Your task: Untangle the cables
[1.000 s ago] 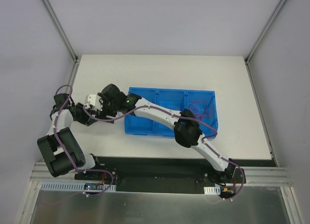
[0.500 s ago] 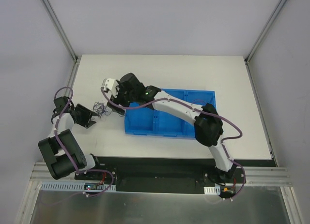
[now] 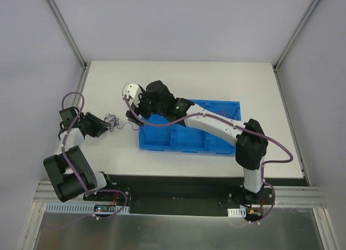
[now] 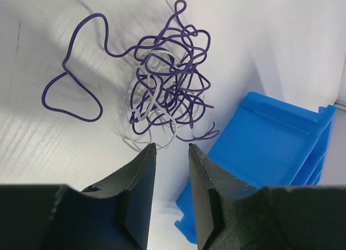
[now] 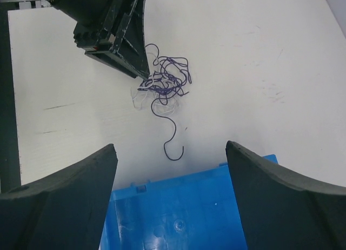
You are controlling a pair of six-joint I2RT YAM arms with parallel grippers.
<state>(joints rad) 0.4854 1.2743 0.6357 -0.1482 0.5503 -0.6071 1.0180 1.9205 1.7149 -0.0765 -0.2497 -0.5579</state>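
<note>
The cables (image 3: 113, 121) lie as a small knot of thin purple and white wires on the white table, left of the blue bin (image 3: 178, 142). In the left wrist view the cables (image 4: 167, 93) sit just beyond my left gripper (image 4: 168, 147); its jaws stand a narrow gap apart with nothing between them. A white loop lies close to the left fingertip (image 4: 146, 148). My left gripper (image 3: 104, 126) is low, at the knot's left side. My right gripper (image 5: 168, 147) hangs wide open and empty above the bin's left end (image 5: 178, 212), with the cables (image 5: 165, 82) ahead of it. One purple tail curls towards the bin.
The blue bin (image 4: 275, 142) with its compartments lies right of the knot, and my right arm (image 3: 216, 126) stretches across it. The right gripper (image 3: 135, 105) hovers above the bin's far left corner. Grey walls and metal rails border the table.
My right gripper has drawn away from the left one, to the right and farther back. The knot now lies uncovered on the table. My left jaws have narrowed.
</note>
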